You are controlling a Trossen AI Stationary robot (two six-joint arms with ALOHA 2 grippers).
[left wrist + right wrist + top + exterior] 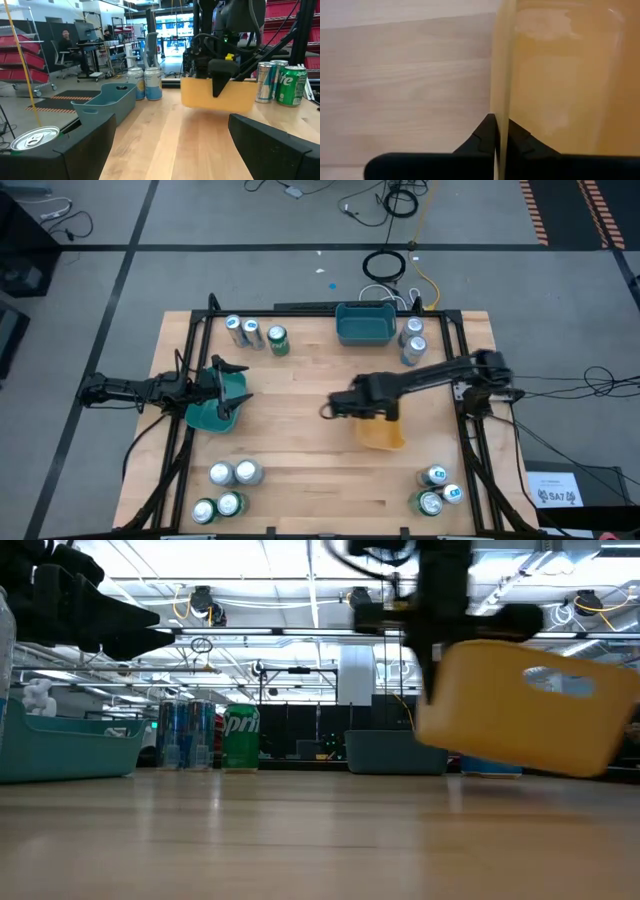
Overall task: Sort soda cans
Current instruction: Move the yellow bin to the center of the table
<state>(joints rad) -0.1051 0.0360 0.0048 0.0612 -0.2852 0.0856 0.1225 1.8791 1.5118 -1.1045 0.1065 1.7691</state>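
Observation:
My right gripper (pixel 368 412) hangs over the table's middle, shut on a yellow plastic tray (pixel 384 432), which shows lifted and tilted in the low view (pixel 530 705). My left gripper (pixel 228 385) stands open and level above a teal tray (pixel 208 416) at the table's left edge, touching nothing. Soda cans stand upright in groups at the corners: far left (pixel 252 332), far right (pixel 413 343), near left (pixel 232 474) and near right (pixel 436 490). A blue tray (pixel 362 326) rests at the far edge. My right gripper pinches the yellow tray's side wall at its top rim (pixel 501 107), one finger (pixel 482 137) outside the tray and the other inside. The fingers come from above, pointing down. The tray hangs below them, tilted, clear of the table.
Bare wood lies between the can groups, around the table's middle and near edge. Black frame rails (pixel 190 380) run along the left and right sides. Beyond the table, a room with shelving and a seated person (pixel 65 42) shows.

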